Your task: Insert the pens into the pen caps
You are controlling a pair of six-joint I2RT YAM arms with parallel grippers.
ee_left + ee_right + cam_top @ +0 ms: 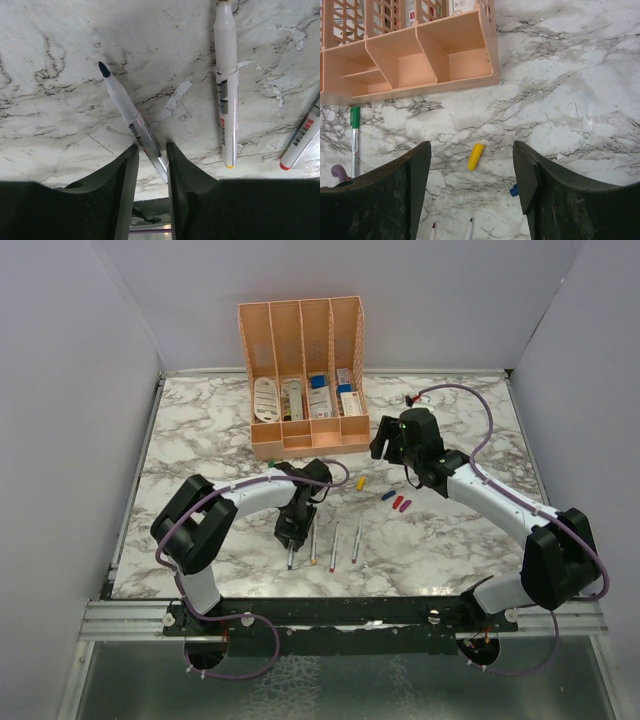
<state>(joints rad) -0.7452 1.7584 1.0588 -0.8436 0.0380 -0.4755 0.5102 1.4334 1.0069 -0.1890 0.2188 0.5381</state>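
Observation:
My left gripper (151,150) is closing on the rear end of a blue-tipped pen (125,107), which lies slanted between its fingers over the marble; in the top view this gripper (291,536) is at the left of the pen row. A yellow-marked pen (226,80) and a red-marked pen (300,145) lie to its right. My right gripper (471,150) hangs open above the yellow cap (476,156), with the blue cap (514,190) by its right finger. The red cap (397,503) and magenta cap (405,504) lie together. A pen with a green cap (354,117) on it lies near the organiser.
The peach organiser (305,440) stands at the back middle with small items in its slots, and its front tray (440,75) is just beyond my right gripper. Three pens (334,540) lie side by side near the front. Grey walls close in the table's sides.

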